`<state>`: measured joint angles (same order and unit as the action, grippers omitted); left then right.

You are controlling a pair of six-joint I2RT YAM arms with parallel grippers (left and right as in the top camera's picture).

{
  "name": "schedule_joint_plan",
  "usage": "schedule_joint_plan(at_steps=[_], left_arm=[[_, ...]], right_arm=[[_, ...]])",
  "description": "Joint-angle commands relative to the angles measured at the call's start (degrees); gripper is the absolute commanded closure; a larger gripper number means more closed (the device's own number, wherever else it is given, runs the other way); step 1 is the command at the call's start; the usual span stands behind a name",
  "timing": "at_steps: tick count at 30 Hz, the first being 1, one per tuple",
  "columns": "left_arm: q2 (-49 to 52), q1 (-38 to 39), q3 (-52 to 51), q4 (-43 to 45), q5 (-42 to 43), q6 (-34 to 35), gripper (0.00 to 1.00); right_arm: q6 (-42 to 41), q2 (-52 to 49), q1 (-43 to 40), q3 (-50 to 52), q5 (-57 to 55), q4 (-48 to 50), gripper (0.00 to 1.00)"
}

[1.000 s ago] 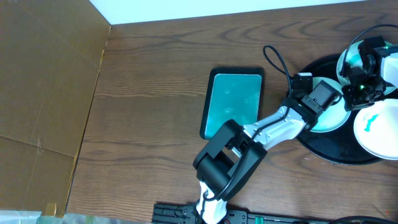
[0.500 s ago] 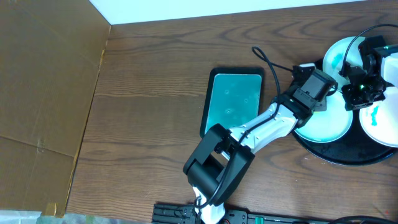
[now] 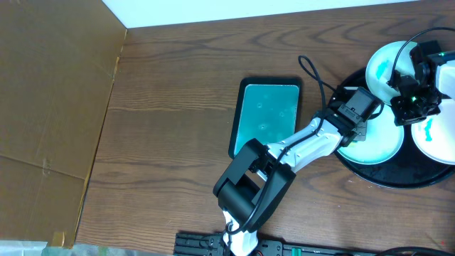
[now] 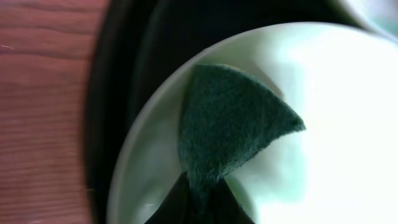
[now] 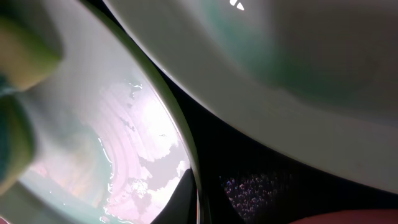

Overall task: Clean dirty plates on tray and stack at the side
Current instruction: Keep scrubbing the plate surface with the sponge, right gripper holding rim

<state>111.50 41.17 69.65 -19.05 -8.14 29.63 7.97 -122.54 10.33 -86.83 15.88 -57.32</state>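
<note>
- Left tool (image 4: 199, 202) is clamping a dark green scouring pad (image 4: 230, 124), jaws together on its lower corner. The pad is lying on the left part of the middle plate (image 3: 380, 146), just inside the rim.
- Right tool (image 3: 411, 107) is sitting among the three plates with its jaws together. The right wrist view is showing a plate rim running down into its dark fingers, apparently the middle plate's; the overhead view cannot confirm which.
- All three plates are resting on the black tray (image 3: 370, 174) at the desk's (image 3: 170, 142) right edge: the far plate (image 3: 380, 64), the middle plate and the right plate (image 3: 434, 142), the last cut off by the frame.
- Both wrist views are showing the pad; overhead, the arm is hiding it.
- Only the right wrist view is showing a wet sheen and faint teal film on the plate surface.
- Overhead is showing turquoise smears on the far and right plates, and a small teal tray (image 3: 266, 114) lying well apart on the desk.
- Against half a second ago: the left wrist is sitting lower on the middle plate, away from the far plate. The right tool is holding its place.
</note>
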Motion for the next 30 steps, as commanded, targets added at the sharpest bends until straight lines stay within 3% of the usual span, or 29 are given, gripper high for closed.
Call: schedule_joint_plan(at_steps=[1, 5, 13, 20, 26, 30], left_arm=[[0.61, -1.31, -0.76, -2.75, -13.18, -6.49, 0.93], [-3.96, -1.62, -0.39, -2.05, -11.67, -1.75, 0.93], [-10.75, -1.55, -0.42, 0.02, 5.16, 13.73, 0.93], [-4.17, 0.28, -1.44, 1.14, 6.01, 23.15, 0.93], [0.24, 1.66, -1.46, 2.73, 5.07, 23.26, 0.93], [1.36, 1.66, -1.46, -0.87, -3.54, 23.23, 0.93]], right_arm=[[0.66, -0.48, 0.26, 0.87, -2.60, 0.02, 0.98], [-1.20, -0.48, 0.26, 0.87, -2.54, 0.63, 0.99], [-8.87, -0.48, 0.28, 0.85, -2.25, 1.68, 0.99], [-17.42, -0.48, 0.28, 0.87, 0.55, 2.16, 0.99], [-22.21, -0.48, 0.28, 0.87, 0.74, 2.73, 0.98], [-22.36, -0.48, 0.28, 0.87, 0.94, 2.93, 0.98]])
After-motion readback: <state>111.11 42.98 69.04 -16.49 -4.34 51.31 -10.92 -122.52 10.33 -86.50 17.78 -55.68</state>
